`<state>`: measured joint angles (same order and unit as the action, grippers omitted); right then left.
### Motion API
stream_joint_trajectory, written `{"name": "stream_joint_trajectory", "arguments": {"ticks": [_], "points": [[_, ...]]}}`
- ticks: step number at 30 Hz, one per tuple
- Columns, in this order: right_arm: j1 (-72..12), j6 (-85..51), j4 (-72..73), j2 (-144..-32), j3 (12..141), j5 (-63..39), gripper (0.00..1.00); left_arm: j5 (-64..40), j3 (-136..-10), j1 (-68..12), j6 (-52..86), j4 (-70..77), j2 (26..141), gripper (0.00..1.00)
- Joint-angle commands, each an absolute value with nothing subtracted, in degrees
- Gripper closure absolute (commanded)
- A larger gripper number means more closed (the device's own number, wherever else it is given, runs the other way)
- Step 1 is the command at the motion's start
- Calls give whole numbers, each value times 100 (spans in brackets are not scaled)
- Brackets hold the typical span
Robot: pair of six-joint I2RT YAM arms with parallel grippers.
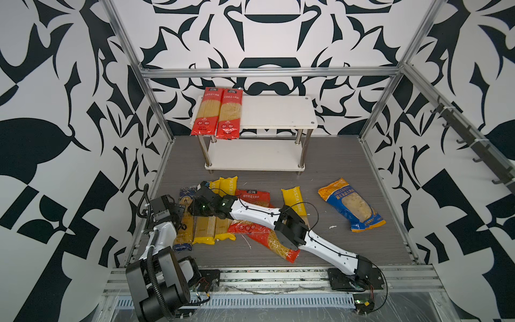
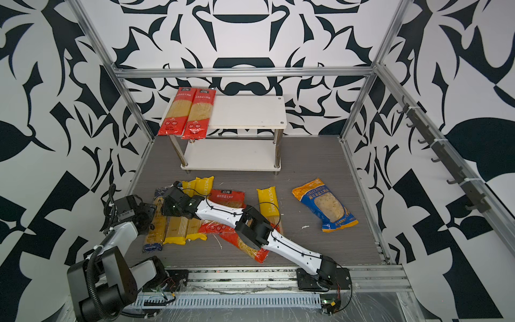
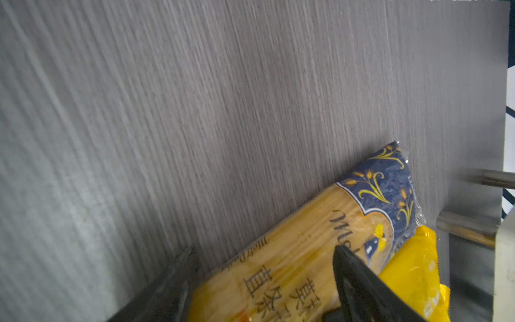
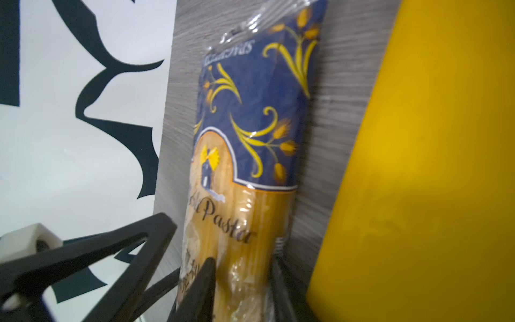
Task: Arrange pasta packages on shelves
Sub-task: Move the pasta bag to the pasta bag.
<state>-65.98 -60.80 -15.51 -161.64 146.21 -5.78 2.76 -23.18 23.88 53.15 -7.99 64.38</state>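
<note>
A grey wood-grain counter [image 1: 320,192] lies between black-and-white patterned walls [image 1: 55,111], and at its far side stand the shelves [image 1: 278,111]. Two red spaghetti packs [image 1: 205,113] lie side by side on the left end of the upper board, with their near ends hanging over its edge. Near the counter's left edge lies the dark-blue pack [image 1: 186,234], with two yellow PASTATIME packs [image 1: 204,230] just beside it. In both top views the arms cover part of its middle. The right arm also crosses the red fusilli bags [image 1: 252,195]; their overlap is hidden and I cannot trace their full outlines. A third yellow pack [image 1: 292,199] is half covered by the same arm, and the blue-orange bag [image 1: 352,205] lies apart to the right, fully in view. In its wrist view the left gripper [image 3: 263,251] hangs over the dark-blue pack with its fingers [image 3: 359,284] wide apart, one of them blurred and both cut by the frame. Chrome legs [image 3: 468,224] show only in part. The right gripper [image 4: 242,267] has its fingers [image 4: 204,287] drawn in on the dark-blue pack, one against each long side, with their bases out of frame. A black triangular piece [image 4: 97,259] stands beside them, and I cannot tell which arm it belongs to.
</note>
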Motion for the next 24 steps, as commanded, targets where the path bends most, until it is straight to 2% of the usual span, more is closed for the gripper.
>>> {"name": "stream_joint_trajectory", "arguments": {"ticks": [1, 4, 8, 13, 19, 24], "points": [[-6575, -5702, -2113, -16380, 14517, -218, 77, 156, -2241, 2393, 5412, -806, 6398, 20], [-6578, -5374, -1688, -16285, 14369, -402, 90, 153, -2309, 2399, 5394, -947, 6258, 19], [-6527, -4734, -1038, -16013, 14279, -855, 100, 189, -2569, 2399, 5268, -1366, 5839, 17], [-6453, -4342, -65, -15220, 13489, -1120, 100, 371, -2955, 2399, 5100, -1991, 5108, 16], [-6353, -5297, 1434, -14210, 11909, -1330, 100, 378, -3479, 2399, 4884, -2586, 4601, 16], [-6333, -5812, 2646, -13521, 10718, -1096, 100, 184, -3769, 2393, 4781, -2798, 4542, 16]]}}
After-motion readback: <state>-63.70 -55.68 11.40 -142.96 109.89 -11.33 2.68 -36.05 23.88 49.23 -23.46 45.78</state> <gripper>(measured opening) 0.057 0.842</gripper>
